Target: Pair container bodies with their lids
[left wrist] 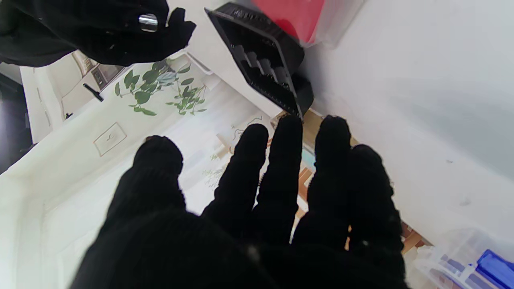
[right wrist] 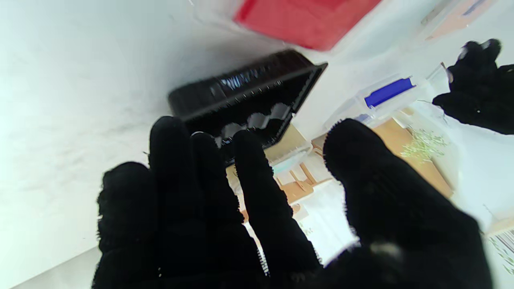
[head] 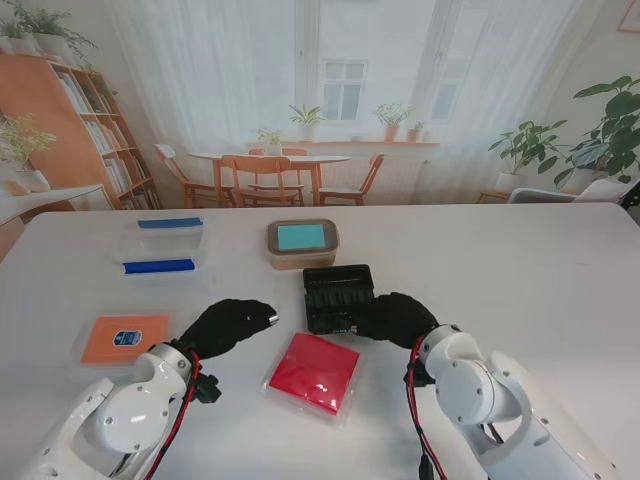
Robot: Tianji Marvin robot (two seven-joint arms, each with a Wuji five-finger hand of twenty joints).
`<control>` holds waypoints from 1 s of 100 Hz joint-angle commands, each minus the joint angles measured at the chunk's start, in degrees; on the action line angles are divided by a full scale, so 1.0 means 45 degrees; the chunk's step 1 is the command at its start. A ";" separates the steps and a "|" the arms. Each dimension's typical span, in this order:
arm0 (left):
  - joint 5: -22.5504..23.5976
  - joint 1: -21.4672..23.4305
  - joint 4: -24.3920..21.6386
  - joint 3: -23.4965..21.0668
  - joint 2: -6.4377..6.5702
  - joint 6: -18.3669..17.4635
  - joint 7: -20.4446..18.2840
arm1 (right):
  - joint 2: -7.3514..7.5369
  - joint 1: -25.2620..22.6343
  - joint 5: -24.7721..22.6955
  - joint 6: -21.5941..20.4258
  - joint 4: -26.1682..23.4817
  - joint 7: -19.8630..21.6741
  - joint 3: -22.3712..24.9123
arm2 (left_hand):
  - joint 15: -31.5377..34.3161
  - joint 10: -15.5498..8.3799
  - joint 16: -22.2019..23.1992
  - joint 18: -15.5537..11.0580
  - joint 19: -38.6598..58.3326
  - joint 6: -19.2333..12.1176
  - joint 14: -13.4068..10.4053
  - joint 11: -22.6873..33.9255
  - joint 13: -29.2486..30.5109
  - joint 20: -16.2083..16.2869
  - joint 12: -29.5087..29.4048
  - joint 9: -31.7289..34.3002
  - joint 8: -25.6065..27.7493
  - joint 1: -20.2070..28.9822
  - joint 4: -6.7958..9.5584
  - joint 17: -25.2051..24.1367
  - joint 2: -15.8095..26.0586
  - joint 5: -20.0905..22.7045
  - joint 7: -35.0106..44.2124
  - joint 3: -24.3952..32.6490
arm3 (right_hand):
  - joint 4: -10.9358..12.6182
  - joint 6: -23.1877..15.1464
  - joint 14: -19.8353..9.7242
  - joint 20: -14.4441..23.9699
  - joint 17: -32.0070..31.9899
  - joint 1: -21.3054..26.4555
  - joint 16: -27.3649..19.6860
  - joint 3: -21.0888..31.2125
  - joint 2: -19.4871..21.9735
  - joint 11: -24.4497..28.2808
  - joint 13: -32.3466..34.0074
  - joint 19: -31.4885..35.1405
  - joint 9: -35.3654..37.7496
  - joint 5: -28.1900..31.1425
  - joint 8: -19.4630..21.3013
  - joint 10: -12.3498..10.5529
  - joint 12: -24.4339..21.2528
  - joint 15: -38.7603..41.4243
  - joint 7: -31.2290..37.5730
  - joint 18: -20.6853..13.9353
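Observation:
A black ribbed container body (head: 338,296) lies mid-table, seen also in the left wrist view (left wrist: 265,64) and the right wrist view (right wrist: 245,96). My right hand (head: 395,318) (right wrist: 261,216) is at its right edge, fingers spread, fingertips at the rim, gripping nothing. My left hand (head: 228,325) (left wrist: 261,208) hovers open to the left of the body, apart from it. A red-topped clear container (head: 314,372) (left wrist: 293,16) (right wrist: 305,18) lies nearer to me, between the hands. An orange lid (head: 122,338) rests at the left.
A container with a teal lid (head: 302,242) stands farther from me behind the black body. A clear box with blue clips (head: 160,243) (right wrist: 387,92) sits at the far left. The white table (head: 520,270) stretches to the right.

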 commanded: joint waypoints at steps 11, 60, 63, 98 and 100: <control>-0.0047 -0.0194 -0.0098 0.0165 0.0238 0.0662 -0.0877 | 0.0311 -0.1048 -0.0199 0.1004 -0.0843 0.0890 0.0312 | 0.3681 -0.0042 0.2142 -0.0593 0.3332 0.0414 0.1056 0.2628 0.2003 0.2877 0.2105 0.1804 0.0052 -0.0883 -0.0012 0.3264 0.0791 0.0795 0.0597 -0.0337 | 0.0535 0.1190 0.1036 -0.0912 0.1913 -0.0462 0.0164 -0.0795 0.0722 0.0816 0.0892 0.1889 0.0427 0.0251 -0.0261 0.0931 0.0415 0.1500 -0.0110 -0.1488; 0.0311 -0.1072 0.0125 0.1118 0.0544 0.2888 -0.2458 | 0.0318 -0.1976 0.0565 0.3183 -0.1284 0.1052 -0.0073 | 0.7689 -0.1885 0.1965 -0.2049 0.8661 0.0980 -0.0660 0.6072 0.6372 -0.0879 0.3706 0.4639 0.0123 -0.2129 -0.0062 0.8941 0.1385 0.0893 0.0995 -0.0420 | 0.0517 0.1691 0.0147 -0.1299 0.3202 -0.0866 0.0580 -0.1131 0.1382 0.2521 0.1011 0.3053 -0.0020 -0.0235 -0.0682 0.1253 0.1862 0.3896 -0.0110 -0.2895; 0.0306 -0.1146 0.0187 0.1200 0.0545 0.2958 -0.2473 | 0.0305 -0.1980 0.0630 0.3265 -0.1277 0.1004 -0.0118 | 0.7714 -0.1899 0.1957 -0.2056 0.8694 0.1000 -0.0677 0.6098 0.6426 -0.0904 0.3708 0.4677 0.0117 -0.2160 -0.0064 0.8998 0.1396 0.0874 0.0978 -0.0427 | 0.0521 0.1716 0.0109 -0.1324 0.3270 -0.0869 0.0572 -0.1124 0.1407 0.2606 0.1057 0.3106 -0.0035 -0.0259 -0.0692 0.1283 0.1957 0.3933 -0.0101 -0.2973; 0.0644 -0.1733 0.0864 0.1998 0.0552 0.3680 -0.2458 | 0.0091 -0.2069 0.1563 0.4384 -0.1284 0.0323 -0.0576 | 0.7732 -0.1872 0.1771 -0.2183 0.8915 0.1286 -0.0715 0.6075 0.6654 -0.1330 0.3610 0.4767 0.0112 -0.2469 -0.0063 0.9338 0.1490 0.0744 0.0933 -0.0445 | 0.0514 0.1863 0.0037 -0.1474 0.3467 -0.0886 0.0526 -0.1176 0.1558 0.2722 0.1180 0.3265 -0.0075 -0.0331 -0.0714 0.1375 0.2197 0.4043 -0.0001 -0.3171; 0.0705 -0.1748 0.0905 0.2025 0.0550 0.3694 -0.2431 | 0.0083 -0.2071 0.1601 0.4428 -0.1280 0.0297 -0.0603 | 0.7733 -0.1858 0.1764 -0.2189 0.8922 0.1314 -0.0714 0.6059 0.6654 -0.1353 0.3599 0.4757 0.0112 -0.2457 -0.0059 0.9338 0.1471 0.0737 0.0931 -0.0434 | 0.0512 0.1859 0.0045 -0.1481 0.3467 -0.0890 0.0523 -0.1185 0.1555 0.2720 0.1174 0.3268 -0.0082 -0.0341 -0.0716 0.1372 0.2202 0.4041 0.0002 -0.3171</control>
